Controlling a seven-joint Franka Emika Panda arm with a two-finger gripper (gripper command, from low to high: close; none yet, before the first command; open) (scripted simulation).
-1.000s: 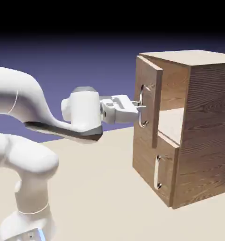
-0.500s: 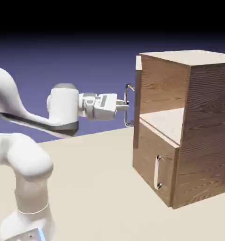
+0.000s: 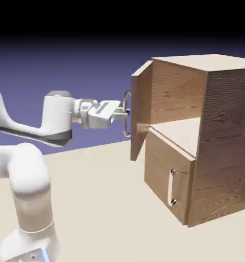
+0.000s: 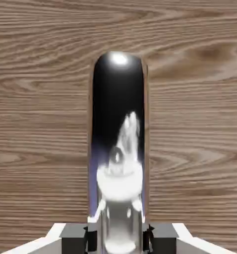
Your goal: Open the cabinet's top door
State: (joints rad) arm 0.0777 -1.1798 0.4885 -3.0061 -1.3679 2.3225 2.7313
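Observation:
The brown wood-grain cabinet stands at the right of the exterior view. Its top door is swung well out to the left, and the upper compartment with its shelf shows behind it. My gripper is shut on the top door's vertical silver handle. In the hand view the shiny handle fills the middle, large, between my two grey fingertips, with the door's wood behind it.
The lower door is closed, with its small silver handle facing the robot. The arm reaches in from the left over the beige table.
The top door has swung further open, from slightly ajar to well out toward the left. My gripper moved left with the handle in its grip.

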